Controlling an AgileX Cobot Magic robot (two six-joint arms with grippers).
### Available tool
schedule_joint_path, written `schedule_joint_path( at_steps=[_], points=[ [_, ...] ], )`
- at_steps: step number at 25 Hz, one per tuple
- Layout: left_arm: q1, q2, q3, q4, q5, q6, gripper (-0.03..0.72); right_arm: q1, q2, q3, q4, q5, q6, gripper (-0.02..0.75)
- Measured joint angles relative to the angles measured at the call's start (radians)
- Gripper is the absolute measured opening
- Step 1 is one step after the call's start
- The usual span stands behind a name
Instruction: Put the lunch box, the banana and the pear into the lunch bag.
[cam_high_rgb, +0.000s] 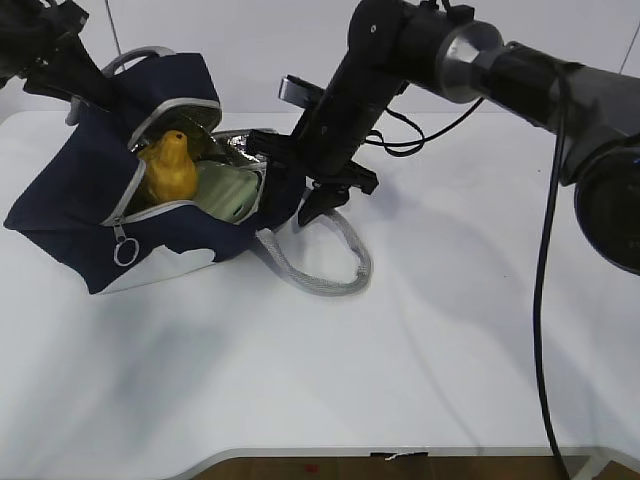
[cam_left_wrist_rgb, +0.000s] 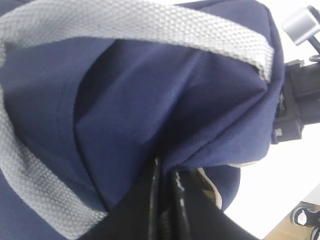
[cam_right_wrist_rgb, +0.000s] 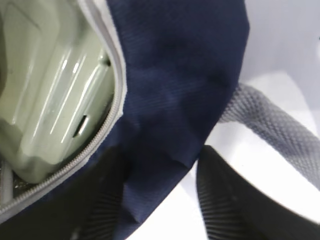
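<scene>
Two arms reach for the lunch bag, one from each side. The left gripper is mostly cut off at the top corner of the outside view. In its own camera, dark fingers sit tight together on a fold of blue cloth, so it is pinching the bag's top edge. A grey handle runs across the cloth above that pinch.

The right gripper is at the other end of the bag's mouth. In its own camera, one dark finger shows over the white table, and the other is a blurry dark shape with blue cloth lying across it. The cloth edge sits between them, and this gripper is still closing on the bag's rim. The second grey handle lies in a loop on the table just below this gripper.

The pear stands inside the open bag, between the two grippers and nearer the left one. The lunch box lies inside too, beside the pear, close to the right gripper. Most of the box is hidden by the bag. I cannot see the banana in any view.
</scene>
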Motion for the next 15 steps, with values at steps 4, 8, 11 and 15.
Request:
schedule_joint_path(
  at_steps=[4,8,11,15],
  points=[
    [0.000,0.000,0.000,0.000,0.000,0.000,0.003,0.000,0.000,0.000,0.000,0.000,0.000,0.356],
    [0.000,0.000,0.000,0.000,0.000,0.000,0.003,0.000,0.004,0.000,-0.020,0.000,0.000,0.211],
    [0.000,0.000,0.000,0.000,0.000,0.000,0.003,0.000,0.017,0.000,-0.028,0.000,0.002,0.133],
    [0.000,0.000,0.000,0.000,0.000,0.000,0.003,0.000,0.025,-0.001,-0.029,0.000,-0.006,0.072]
  ],
)
